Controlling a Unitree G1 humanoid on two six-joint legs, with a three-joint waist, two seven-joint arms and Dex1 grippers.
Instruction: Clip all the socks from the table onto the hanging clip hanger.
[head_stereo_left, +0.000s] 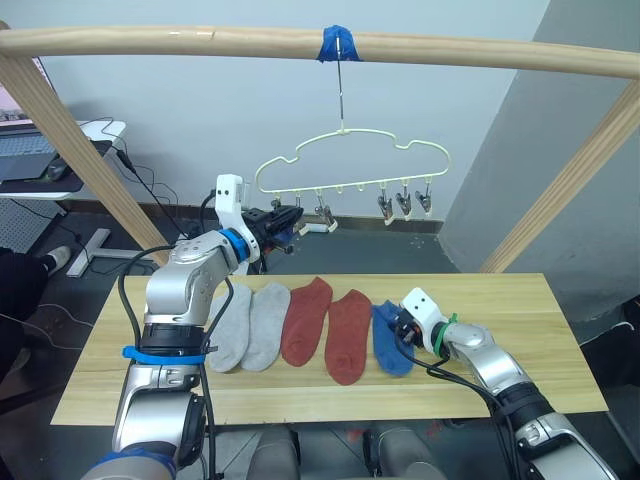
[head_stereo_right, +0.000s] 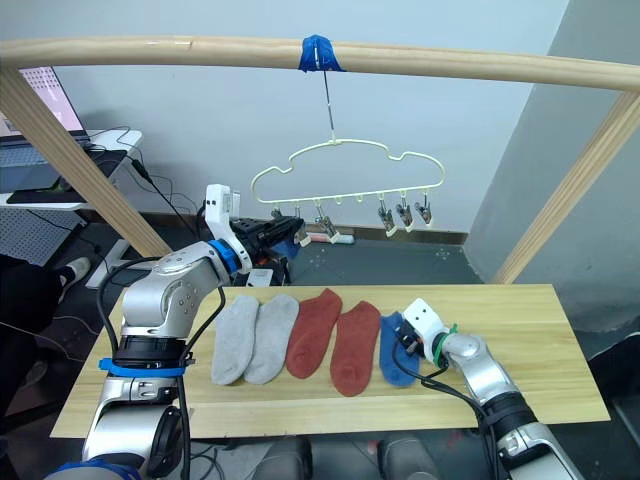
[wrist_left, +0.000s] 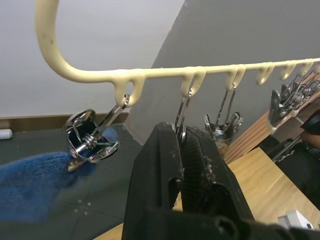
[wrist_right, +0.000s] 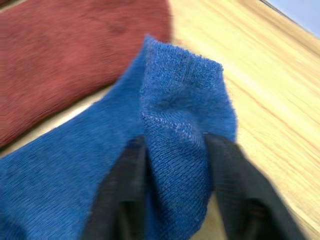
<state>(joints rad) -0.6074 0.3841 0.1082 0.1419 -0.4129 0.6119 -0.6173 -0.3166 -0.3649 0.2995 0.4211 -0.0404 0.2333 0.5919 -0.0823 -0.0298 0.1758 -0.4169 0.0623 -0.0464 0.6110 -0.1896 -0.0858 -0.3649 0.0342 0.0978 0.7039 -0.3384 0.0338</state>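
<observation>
done: one blue sock (wrist_left: 35, 182) clipped on clip hanger (head_stereo_left: 350, 155) | left: five socks on counter (head_stereo_left: 560, 330) | left pincer (wrist_left: 182, 150) clenched on a clip (wrist_left: 181, 107) | right pincer (wrist_right: 175, 160) grasping blue sock (wrist_right: 165, 125) — next up

Socks on pale wood table (head_stereo_left: 520, 330): 2 light grey (head_stereo_left: 250, 325), 2 rust red (head_stereo_left: 328, 328), 1 blue sock (head_stereo_left: 390, 340). Clip hanger (head_stereo_left: 350, 165) was cream-yellow w/ silver metal clips (wrist_left: 92, 137). Rail (head_stereo_left: 200, 42) was tan wood, blue tape (head_stereo_left: 337, 44). Gripper fingers (wrist_left: 170, 185) black.

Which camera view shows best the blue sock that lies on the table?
The right wrist view: the blue sock is close, its edge pinched between the right end effector fingers. Both eye views show most of this sock but far, flat on the table beside a rust red sock.
</observation>
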